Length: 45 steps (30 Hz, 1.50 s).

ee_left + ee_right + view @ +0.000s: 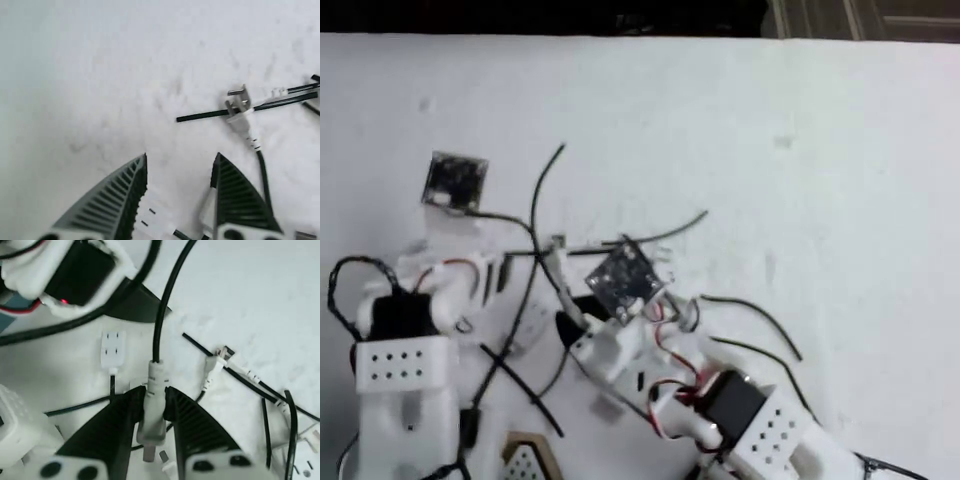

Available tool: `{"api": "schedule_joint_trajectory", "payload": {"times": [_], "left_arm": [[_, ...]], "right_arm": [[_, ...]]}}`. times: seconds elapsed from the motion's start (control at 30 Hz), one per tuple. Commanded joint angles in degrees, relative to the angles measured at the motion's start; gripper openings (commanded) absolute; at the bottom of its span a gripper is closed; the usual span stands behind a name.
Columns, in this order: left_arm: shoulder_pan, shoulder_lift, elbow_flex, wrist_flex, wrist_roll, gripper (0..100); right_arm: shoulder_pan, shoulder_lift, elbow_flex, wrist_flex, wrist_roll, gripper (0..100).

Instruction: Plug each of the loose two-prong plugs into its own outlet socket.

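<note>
Near the white outlet socket (112, 349), my right claw (152, 391), angled down, clamps a grey plug (151, 421); my left claw (181, 156) gapes.

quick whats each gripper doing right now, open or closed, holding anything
left gripper: open, holding nothing
right gripper: closed on a grey plug

Two arms (400, 370), at least three grey two-prong plugs, first plug (151, 405), second plug (212, 367), third plug, one white outlet socket (112, 347), possibly another socket (306, 460) at the edge, several black cords (165, 300).
</note>
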<state>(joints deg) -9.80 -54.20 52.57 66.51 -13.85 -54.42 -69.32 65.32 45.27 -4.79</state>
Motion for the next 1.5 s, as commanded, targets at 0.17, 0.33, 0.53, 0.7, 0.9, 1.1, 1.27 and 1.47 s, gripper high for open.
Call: {"api": "schedule_joint_trajectory", "payload": {"times": [0.17, 0.33, 0.53, 0.7, 0.9, 1.1, 1.27, 1.47], "left_arm": [[14.9, -1.2, -8.6, 3.4, 6.4, 22], [20.3, -1.3, -11.3, 5.9, 7.4, 22], [23.5, -1.3, -13.5, 10.3, 6.9, 22], [27.5, -6.7, -12.6, 11.4, 6.6, 22], [25.8, -16.0, -9.6, 11.0, 3.2, 22], [4.7, -16.0, -8.8, 6.6, -1.1, 26], [-8.7, -16.1, -6.7, 6.1, -4.7, 26], [-18.7, -16.1, 3.3, 0.7, -5.5, 26]], "right_arm": [[-2.5, -1.2, -3.3, -1.5, -0.6, 1.7], [-1.3, -1.2, -3.1, -3.3, -0.6, 1.7], [-0.9, -1.1, -3.0, -3.4, -0.5, 1.7], [2.0, -0.7, -2.9, -3.4, -0.6, 1.7], [2.3, -0.7, -2.8, -3.8, -0.6, 1.7], [2.3, 1.9, -4.0, -4.5, -0.3, 1.6], [2.0, 16.4, -8.3, -7.3, 0.0, 1.6], [2.0, 35.8, -13.0, -15.0, 4.4, 1.6]]}}
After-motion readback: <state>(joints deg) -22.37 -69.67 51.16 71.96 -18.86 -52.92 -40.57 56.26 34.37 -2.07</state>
